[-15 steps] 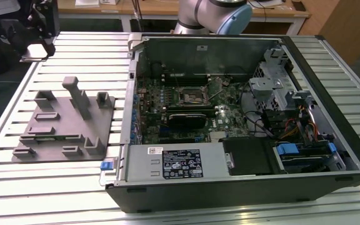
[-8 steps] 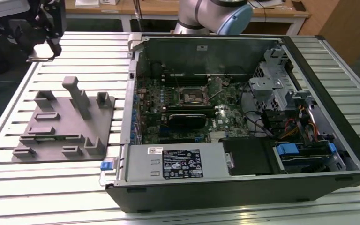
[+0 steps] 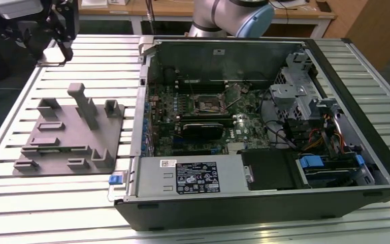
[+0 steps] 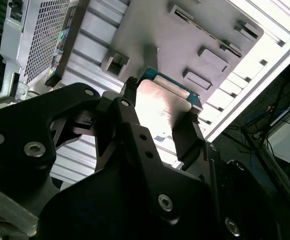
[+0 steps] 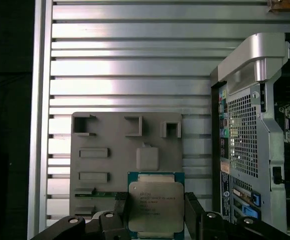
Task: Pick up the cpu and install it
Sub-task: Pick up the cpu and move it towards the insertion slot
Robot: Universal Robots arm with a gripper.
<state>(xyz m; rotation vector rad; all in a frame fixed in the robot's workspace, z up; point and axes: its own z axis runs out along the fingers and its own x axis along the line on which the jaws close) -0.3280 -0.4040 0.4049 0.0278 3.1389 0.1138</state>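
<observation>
Your hand [image 5: 156,200] is clenched on the cpu [image 5: 155,211], held up over the grey fixture [image 5: 110,137] on the counter [image 5: 135,65]. Pick looks done, install not yet. The socket [image 3: 208,104] sits well apart inside the case [image 3: 263,211], so you need a level, steady grip.

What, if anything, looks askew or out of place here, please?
Nothing stands out. The cpu sits square in the gripper, and the grey fixture plate and open computer case lie flat on the table.
</observation>
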